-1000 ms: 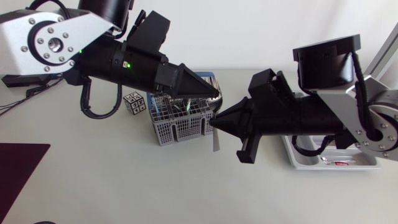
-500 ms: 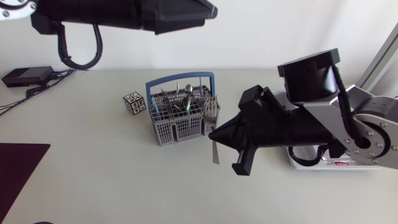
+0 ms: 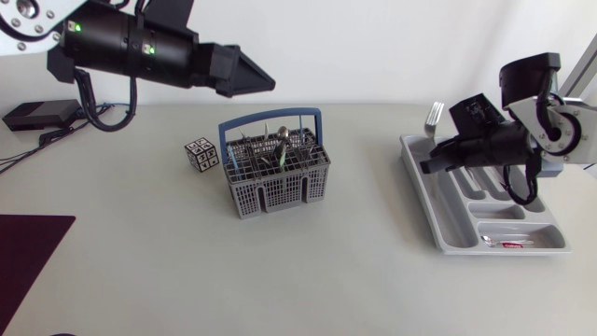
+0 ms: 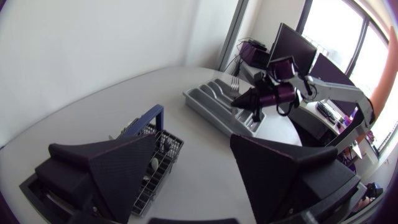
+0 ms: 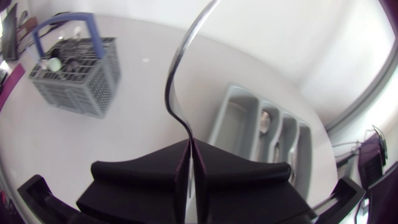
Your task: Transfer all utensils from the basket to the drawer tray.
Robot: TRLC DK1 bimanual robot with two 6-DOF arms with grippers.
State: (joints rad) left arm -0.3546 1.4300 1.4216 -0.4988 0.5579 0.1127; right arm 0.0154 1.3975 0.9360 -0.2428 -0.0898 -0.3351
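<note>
your right end effector (image 3: 424,168) clamps a fork (image 3: 434,114) over the drawer tray's (image 3: 454,224) 10 o'clock corner; left end effector (image 3: 266,84) spread wide.

Black-and-white patterned cube (image 3: 201,153) on pale table (image 3: 280,271), dark mat (image 3: 28,252) at corner — black box (image 3: 37,114), cables

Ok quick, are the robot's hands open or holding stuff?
Left gripper: open, empty.
Right gripper: shut on a fork.

There is one basket (image 3: 270,198), one drawer tray (image 3: 446,210), one fork (image 3: 434,115) and one patterned cube (image 3: 202,153).
</note>
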